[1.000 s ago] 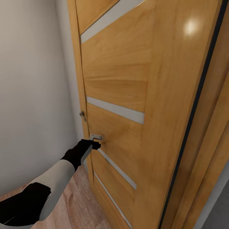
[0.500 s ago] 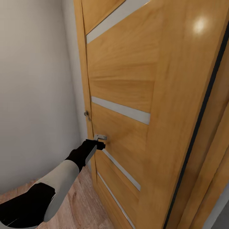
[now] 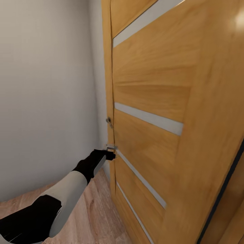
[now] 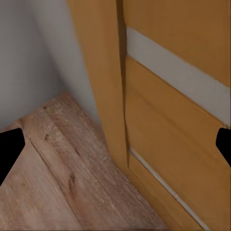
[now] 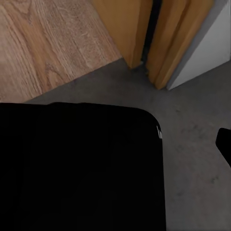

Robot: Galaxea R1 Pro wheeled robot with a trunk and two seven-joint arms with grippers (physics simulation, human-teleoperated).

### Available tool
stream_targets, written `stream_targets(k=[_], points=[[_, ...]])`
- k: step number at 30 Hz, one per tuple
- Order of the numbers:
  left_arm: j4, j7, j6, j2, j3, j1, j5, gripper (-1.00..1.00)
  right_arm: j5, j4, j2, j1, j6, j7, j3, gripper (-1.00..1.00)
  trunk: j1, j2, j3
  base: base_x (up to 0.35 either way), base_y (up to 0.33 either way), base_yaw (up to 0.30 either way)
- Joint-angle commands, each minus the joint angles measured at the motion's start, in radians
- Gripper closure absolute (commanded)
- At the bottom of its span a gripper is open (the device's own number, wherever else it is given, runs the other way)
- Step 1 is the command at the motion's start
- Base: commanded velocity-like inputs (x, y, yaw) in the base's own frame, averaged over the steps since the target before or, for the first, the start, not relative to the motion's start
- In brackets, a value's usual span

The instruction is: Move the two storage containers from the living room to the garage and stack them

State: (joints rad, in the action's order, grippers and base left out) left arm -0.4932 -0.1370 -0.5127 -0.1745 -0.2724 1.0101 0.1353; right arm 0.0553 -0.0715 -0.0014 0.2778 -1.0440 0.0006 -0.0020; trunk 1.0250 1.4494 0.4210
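Door already open: left tool point(image 3: 111, 155), spread open and grasping nothing, sits in front of the honey-coloured wooden plank door point(image 3: 162, 88); orange-red bins unplaced; next, turn left, away from the door.

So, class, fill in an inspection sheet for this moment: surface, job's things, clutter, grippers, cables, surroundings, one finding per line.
Surface: light wood-plank floor; grey concrete floor past the door frame in the right wrist view.
Job's things: nothing seen.
Clutter: nothing seen.
Grippers: left gripper at the wooden door's edge; fingers spread in the left wrist view. Right gripper: one fingertip in view, state unclear.
Cables: nothing seen.
Surroundings: plain wall, door handle above the left gripper, a dark block in the right wrist view.
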Motion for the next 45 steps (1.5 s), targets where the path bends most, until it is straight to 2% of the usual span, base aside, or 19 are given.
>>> stream_targets(k=[1,7,24,29,34,41,45], points=[[0.004,-0.008,-0.001,0.000,-0.004,0.001,0.010,-1.00,0.003,-0.001,0.000,0.000,-0.003,0.000,-0.001,-1.00,0.000,0.001,0.001,0.000,0.000,0.289],[0.032,-0.009,0.028,0.000,0.003,0.001,0.011,-1.00,0.003,-0.001,0.000,0.000,-0.003,0.000,-0.001,-1.00,0.000,0.001,0.001,0.000,0.000,0.289],[0.036,-0.009,0.031,0.000,0.010,0.001,0.012,-1.00,0.003,-0.001,0.000,0.000,-0.003,0.001,-0.001,-1.00,0.000,0.001,0.001,0.000,0.000,0.276],[0.036,-0.009,0.031,0.000,0.009,0.001,0.012,-1.00,0.003,-0.001,0.000,0.000,-0.003,0.000,-0.001,-1.00,0.000,0.001,0.001,0.000,0.000,0.052],[0.008,-0.015,0.029,0.000,0.003,-0.028,0.009,-1.00,-0.002,0.005,0.028,-0.019,0.009,-0.002,0.000,-1.00,0.000,0.001,0.001,0.000,0.000,0.000],[0.011,-0.013,0.029,0.000,0.011,-0.067,0.045,-1.00,-0.002,0.004,0.039,-0.035,0.004,0.000,-0.001,-1.00,0.000,0.001,0.001,0.000,0.000,0.000],[0.012,-0.011,0.029,0.000,0.012,-0.080,0.047,-1.00,-0.001,0.004,0.040,-0.035,0.004,0.001,-0.001,-1.00,0.000,0.001,0.001,0.000,0.000,0.000]])
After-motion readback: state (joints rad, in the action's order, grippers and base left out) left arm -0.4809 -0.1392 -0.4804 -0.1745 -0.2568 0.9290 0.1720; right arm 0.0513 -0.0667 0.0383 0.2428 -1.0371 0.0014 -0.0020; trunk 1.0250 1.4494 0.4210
